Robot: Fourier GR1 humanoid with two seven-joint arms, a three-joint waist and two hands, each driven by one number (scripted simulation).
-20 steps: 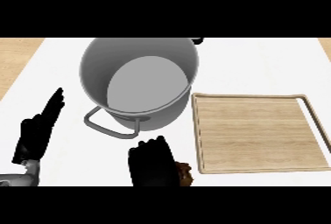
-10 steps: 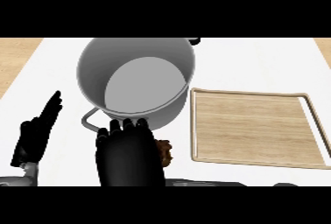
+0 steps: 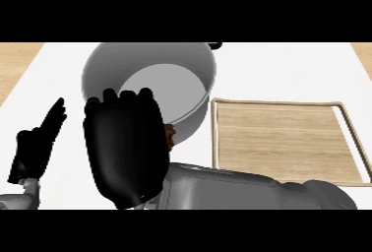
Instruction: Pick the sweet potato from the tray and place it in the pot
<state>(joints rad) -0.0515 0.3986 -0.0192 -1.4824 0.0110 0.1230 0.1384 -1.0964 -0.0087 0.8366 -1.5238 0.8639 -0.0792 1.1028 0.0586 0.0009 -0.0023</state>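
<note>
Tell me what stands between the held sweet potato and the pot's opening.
Nothing visible does. The right hand holds the sweet potato, mostly hidden, beside the pot, just outside its near rim, and the pot's inside looks bare. The left hand rests off to the side, and the tray lies to the right.

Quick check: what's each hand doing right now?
Left hand: open, fingers straight, resting at the view's left edge, holding nothing.
Right hand: raised in front of the pot, curled round the sweet potato.
</note>
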